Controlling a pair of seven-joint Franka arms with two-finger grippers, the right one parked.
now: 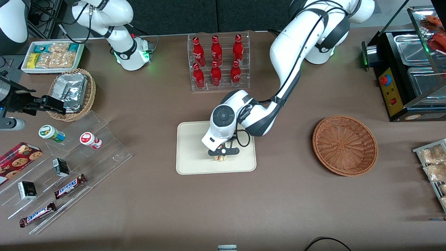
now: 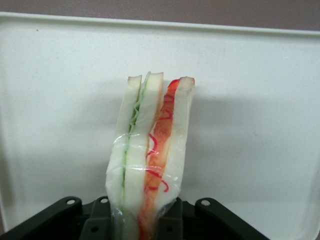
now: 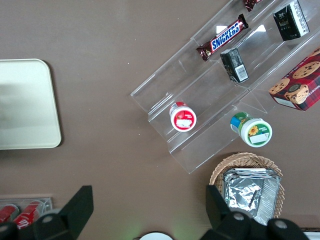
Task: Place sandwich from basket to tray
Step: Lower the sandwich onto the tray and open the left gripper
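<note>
My left gripper (image 1: 221,156) is over the cream-white tray (image 1: 195,157), shut on the sandwich (image 1: 220,158). In the left wrist view the sandwich (image 2: 150,155) is a wrapped wedge of white bread with green and red-orange filling, pinched between the two black fingers (image 2: 172,220) at its base, with the tray (image 2: 260,125) just beneath it. I cannot tell whether the sandwich touches the tray. The reddish-brown wicker basket (image 1: 345,144) stands empty toward the working arm's end of the table.
A clear rack of red bottles (image 1: 218,61) stands farther from the front camera than the tray. A tan basket with a foil packet (image 1: 72,93), a clear stepped stand with snacks (image 1: 66,174) and a white tray of packets (image 1: 52,57) lie toward the parked arm's end. A black warmer (image 1: 407,73) stands near the basket.
</note>
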